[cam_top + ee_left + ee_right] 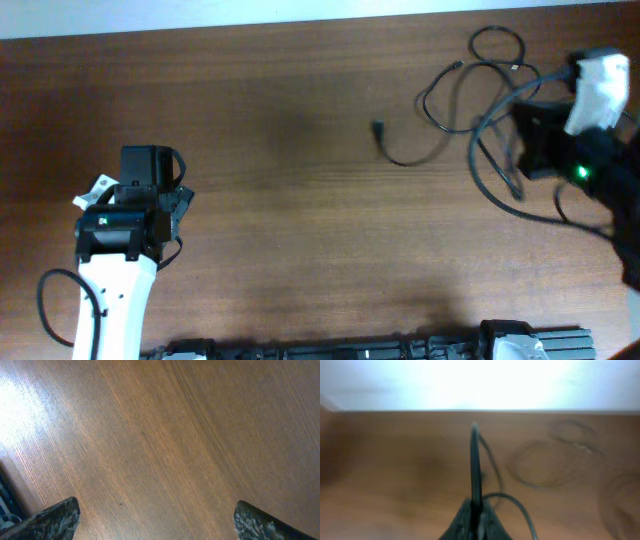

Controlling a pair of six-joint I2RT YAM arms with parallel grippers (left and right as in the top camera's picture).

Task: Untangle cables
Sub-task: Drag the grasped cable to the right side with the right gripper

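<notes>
- Table: we see a brown wood-grain top that fills the overhead view, with both arms standing at it.
- Left arm: a white link with a black head sits at the lower left of the overhead view, well apart from the cables. A thicker black wire loops beside the white link.
- Right arm: white and black, it reaches in from the right edge. It shows a green light and hangs over the right part of the cables.
- Cables: thin black cords lie as loose, overlapping loops at the upper right of the overhead view. Where they cross beneath the right arm, we cannot tell one cord from another.
- Left gripper: it is released. In the left wrist view its two fingertips stand wide apart with only bare wood between them.
- Right gripper: it is clenched on the held cable. In the blurred right wrist view this cord rises upright from the closed fingers as a thin arc, and other loops lie on the table to its right.
- Plug end: one strand runs left out of the bunch and ends here, alone on bare wood.
- Second plug end: it lies near the top of the loops.
</notes>
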